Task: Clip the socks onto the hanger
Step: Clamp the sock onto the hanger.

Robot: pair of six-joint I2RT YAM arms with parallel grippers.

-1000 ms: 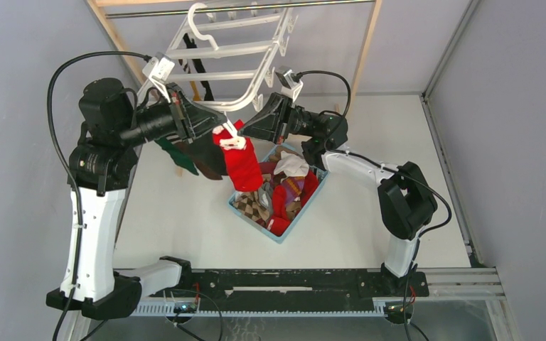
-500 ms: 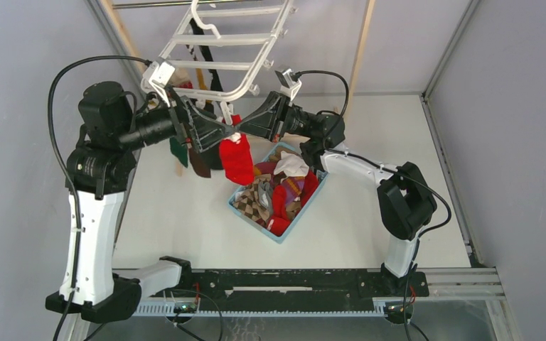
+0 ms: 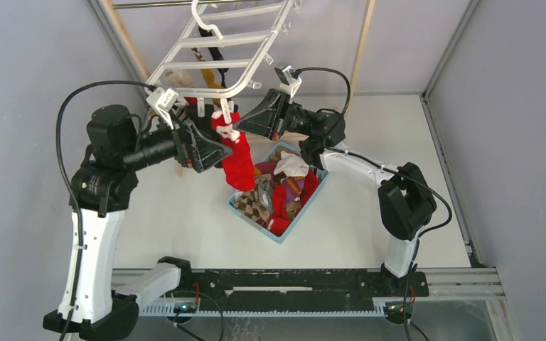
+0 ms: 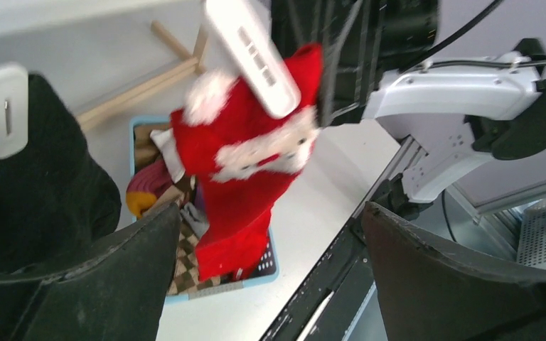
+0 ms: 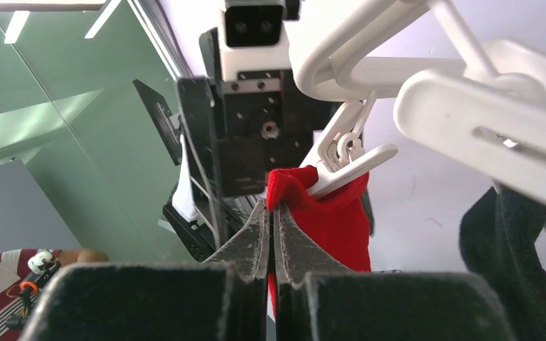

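A red sock (image 3: 239, 162) with a white furry cuff hangs from one white clip (image 4: 252, 57) of the white hanger (image 3: 213, 53). My left gripper (image 3: 217, 150) stands wide open just left of the sock, and in the left wrist view the sock (image 4: 249, 170) hangs beyond its spread fingers (image 4: 85, 284), untouched. My right gripper (image 3: 242, 128) is shut on the sock's top edge (image 5: 288, 188), right beside the clip (image 5: 348, 170) that bites the fabric. A black sock (image 4: 35, 185) hangs from a neighbouring clip (image 4: 3, 106).
A light-blue basket (image 3: 306, 209) with several mixed socks sits on the table under the red sock. Wooden rack posts (image 3: 361, 50) rise behind the hanger. Dark and mustard socks (image 3: 213, 74) dangle under the hanger frame.
My left gripper went from shut to wide open and moved down a little. The clip now grips the red sock. The hanger shifted back a little.
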